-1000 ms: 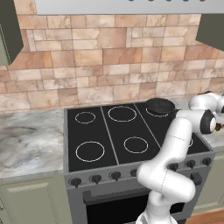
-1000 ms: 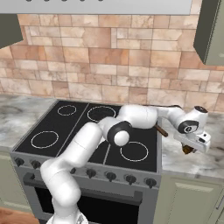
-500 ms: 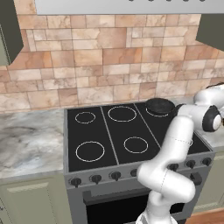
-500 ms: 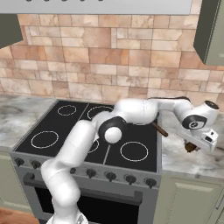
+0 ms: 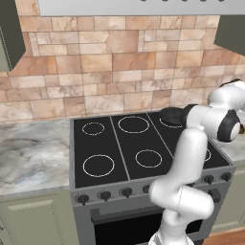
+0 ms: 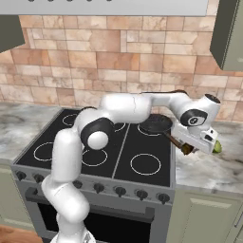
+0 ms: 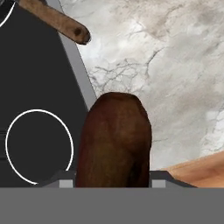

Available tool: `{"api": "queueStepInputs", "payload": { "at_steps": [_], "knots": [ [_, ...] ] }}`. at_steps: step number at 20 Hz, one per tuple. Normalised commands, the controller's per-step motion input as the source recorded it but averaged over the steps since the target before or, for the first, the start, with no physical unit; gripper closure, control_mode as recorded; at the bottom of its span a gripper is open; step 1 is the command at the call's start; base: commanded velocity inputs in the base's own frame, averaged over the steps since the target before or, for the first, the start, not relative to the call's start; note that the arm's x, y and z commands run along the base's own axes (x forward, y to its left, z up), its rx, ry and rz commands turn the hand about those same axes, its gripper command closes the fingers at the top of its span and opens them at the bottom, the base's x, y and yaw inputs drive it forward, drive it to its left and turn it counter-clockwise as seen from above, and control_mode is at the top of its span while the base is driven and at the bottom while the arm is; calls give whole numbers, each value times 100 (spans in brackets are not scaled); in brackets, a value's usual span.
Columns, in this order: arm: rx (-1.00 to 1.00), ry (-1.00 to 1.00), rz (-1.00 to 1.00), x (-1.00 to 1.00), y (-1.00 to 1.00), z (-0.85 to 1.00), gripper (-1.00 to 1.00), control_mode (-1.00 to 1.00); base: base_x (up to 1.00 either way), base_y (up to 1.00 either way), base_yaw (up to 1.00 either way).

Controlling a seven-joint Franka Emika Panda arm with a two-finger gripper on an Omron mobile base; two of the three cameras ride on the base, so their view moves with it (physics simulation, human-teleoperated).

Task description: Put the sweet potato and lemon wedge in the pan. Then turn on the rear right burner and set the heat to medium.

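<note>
1. I have the arm reaching out past the right edge of a black glass cooktop (image 6: 142,142), over a grey-white marbled desk (image 6: 209,166). Behind the range runs a tan stone-tile wall (image 6: 118,57), with a hood above and dark cabinets at the upper corners.
2. The gripper (image 7: 113,181) is clenched on the sweet potato (image 7: 114,138). In the hand view the brown lump fills the gap between the fingertips and hides most of what lies right under it. In the right base view the sweet potato (image 6: 187,150) shows as a small dark lump under the hand.
3. Below the gripper, the hand view shows the cooktop's grey edge strip running past the sweet potato, marbled desk on one side and black glass with a white burner ring on the other. A strip of wooden floor (image 7: 201,168) shows at the lower corner.
4. The pan (image 6: 154,124) sits on the rear right of the cooktop, back toward the wall from the gripper. Its brown handle (image 7: 57,21) points out toward the desk and ends near the gripper's path, apart from the sweet potato.
5. The lemon wedge (image 6: 217,146) lies on the desk just beyond the gripper, on the side away from the cooktop, partly hidden by the hand.
6. The arm's own forearm crosses above the rear burners in the right base view and covers much of the middle rear ring.
</note>
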Motion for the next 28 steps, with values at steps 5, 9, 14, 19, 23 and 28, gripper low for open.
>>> {"api": "queueStepInputs", "payload": {
  "at_steps": [5, 9, 14, 19, 23, 28],
  "knots": [
    [0, 0, 18, 0, 100, 14, 100, -100, 0, 0, 0],
    [0, 0, 18, 8, 100, 14, 100, -100, 0, 0, 0],
    [-1, 0, 15, 56, 80, 15, 100, -100, 0, 0, 0],
    [-5, 9, 1, 88, 25, 4, 100, -100, 0, 0, 0],
    [0, 6, -1, 58, 0, 0, 100, -100, 0, 0, 0],
    [0, 1, -2, 60, 0, 0, 100, -100, 0, 0, 0]
  ]
}}
